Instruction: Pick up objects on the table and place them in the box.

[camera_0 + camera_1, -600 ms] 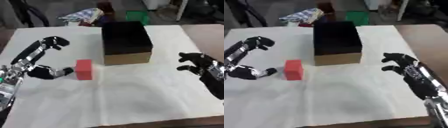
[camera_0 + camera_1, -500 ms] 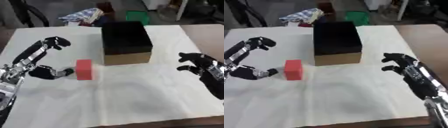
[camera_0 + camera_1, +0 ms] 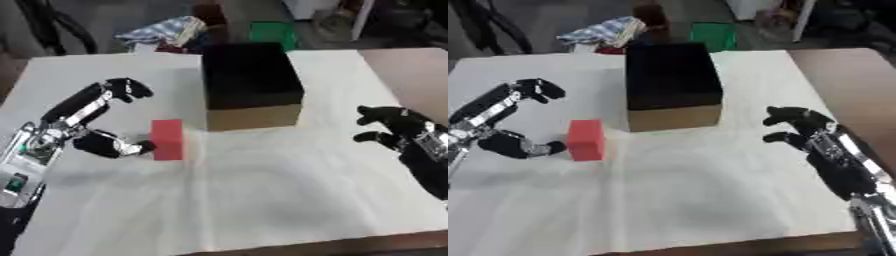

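Note:
A red block [image 3: 167, 139] stands on the white cloth [image 3: 262, 200], left of the box. The box [image 3: 252, 85] is black inside with tan cardboard sides and stands open at the table's middle back. My left hand [image 3: 92, 120] is beside the block on its left, with its thumb tip touching or almost touching the block's left face and its fingers arched above and apart from it. My right hand [image 3: 815, 140] hovers over the cloth right of the box, fingers relaxed, holding nothing.
Beyond the table's far edge lie a bundle of cloth [image 3: 166, 31], a brown object [image 3: 210, 12] and a green bin [image 3: 273, 34]. Bare brown tabletop [image 3: 411, 75] shows at the right.
My left hand has edged right, bringing its thumb up to the red block. The block, the box and my right hand stay where they were.

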Tool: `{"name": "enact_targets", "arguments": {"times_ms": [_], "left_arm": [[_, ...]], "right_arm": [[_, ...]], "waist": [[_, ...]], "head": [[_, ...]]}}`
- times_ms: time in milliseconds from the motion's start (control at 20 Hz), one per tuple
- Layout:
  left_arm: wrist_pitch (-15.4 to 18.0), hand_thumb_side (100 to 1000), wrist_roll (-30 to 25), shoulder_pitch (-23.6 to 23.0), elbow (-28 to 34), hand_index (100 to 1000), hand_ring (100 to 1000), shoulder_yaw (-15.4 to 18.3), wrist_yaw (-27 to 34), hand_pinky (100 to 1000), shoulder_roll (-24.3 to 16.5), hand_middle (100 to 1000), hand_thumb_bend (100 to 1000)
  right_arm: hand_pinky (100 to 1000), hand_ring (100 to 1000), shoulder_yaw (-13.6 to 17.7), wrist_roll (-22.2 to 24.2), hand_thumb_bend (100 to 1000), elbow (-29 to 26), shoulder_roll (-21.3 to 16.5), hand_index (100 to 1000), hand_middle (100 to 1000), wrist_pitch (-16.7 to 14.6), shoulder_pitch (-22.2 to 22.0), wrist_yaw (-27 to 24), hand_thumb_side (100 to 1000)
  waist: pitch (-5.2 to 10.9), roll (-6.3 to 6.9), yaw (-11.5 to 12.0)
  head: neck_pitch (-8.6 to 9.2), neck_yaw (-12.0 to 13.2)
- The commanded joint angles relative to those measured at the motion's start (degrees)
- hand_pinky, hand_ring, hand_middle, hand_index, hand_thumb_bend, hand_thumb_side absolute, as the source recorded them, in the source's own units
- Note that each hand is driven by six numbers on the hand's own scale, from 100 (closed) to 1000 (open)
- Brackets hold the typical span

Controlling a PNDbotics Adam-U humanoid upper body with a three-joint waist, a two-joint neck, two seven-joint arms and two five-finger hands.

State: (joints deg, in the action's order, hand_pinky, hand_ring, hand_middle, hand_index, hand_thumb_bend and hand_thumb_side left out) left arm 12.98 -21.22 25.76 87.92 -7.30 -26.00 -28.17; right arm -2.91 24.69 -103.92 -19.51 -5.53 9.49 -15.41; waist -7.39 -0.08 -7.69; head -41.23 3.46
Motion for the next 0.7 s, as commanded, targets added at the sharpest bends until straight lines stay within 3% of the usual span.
{"name": "enact_targets", "arguments": {"times_ms": [50, 700], "left_arm": [[0.4, 281, 0.3, 1.9, -1.7, 837, 810, -0.4, -1.3, 778, -0.3, 783, 588], [2.3, 297, 0.7, 5.0, -10.6, 840, 802, -2.3, -7.5, 775, 1.9, 775, 615]], "right_arm": [[749, 1000, 0.1, 0.1, 100, -0.9, -1.0, 812, 704, 0.0, 0.3, -0.2, 747], [749, 1000, 0.0, 0.3, 100, -0.8, -0.8, 812, 704, 0.1, 0.3, -0.4, 746]], "waist": [[0.58, 0.12, -0.2], [0.82, 0.11, -0.5]], "head": [[0.35, 0.3], [0.28, 0.4]]}}
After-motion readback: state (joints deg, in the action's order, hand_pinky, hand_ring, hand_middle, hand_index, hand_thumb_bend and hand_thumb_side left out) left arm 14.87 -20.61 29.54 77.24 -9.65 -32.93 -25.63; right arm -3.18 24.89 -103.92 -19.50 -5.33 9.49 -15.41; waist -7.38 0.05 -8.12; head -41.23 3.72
